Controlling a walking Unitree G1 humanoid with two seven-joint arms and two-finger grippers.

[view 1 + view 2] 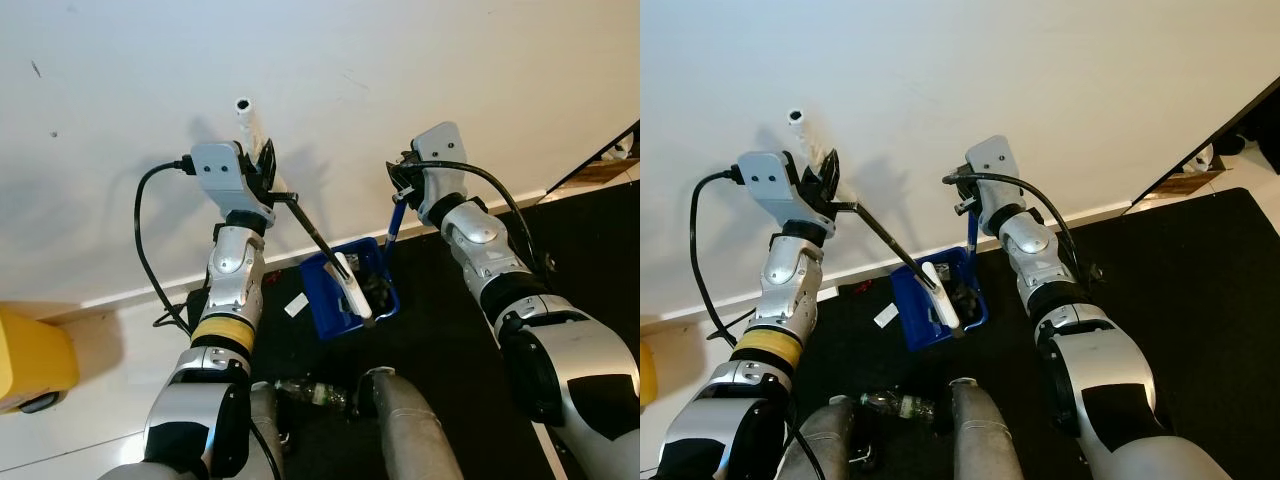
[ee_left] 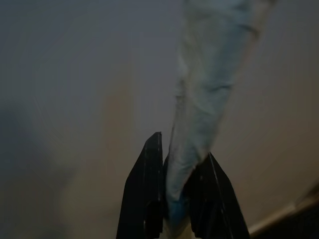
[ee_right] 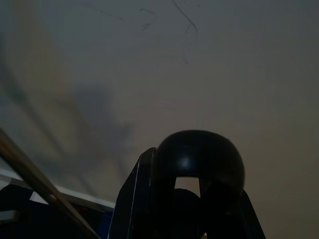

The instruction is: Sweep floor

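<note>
Left hand (image 2: 182, 199) pinching taped white broom handle (image 1: 246, 118), right hand (image 3: 187, 199) clamped on black knob (image 3: 198, 157) of blue dustpan (image 1: 330, 300) handle, dark floor (image 1: 450, 330).

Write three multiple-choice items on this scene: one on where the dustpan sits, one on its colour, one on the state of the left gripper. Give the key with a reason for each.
1. Where is the dustpan?
A. On the dark floor near the white wall
B. On a table
C. On the yellow object

2. What colour is the dustpan?
A. Red
B. Blue
C. Green

3. What is the state of the left gripper?
A. Open and holding nothing
B. Shut on the plastic bottle
C. Shut on the broom handle

Key:
1 A: the head views show it low on the dark floor, just below the baseboard of the white wall.
2 B: its pan is plainly blue in both head views.
3 C: the left wrist view shows the black fingers clamped around the pale broom handle.
</note>
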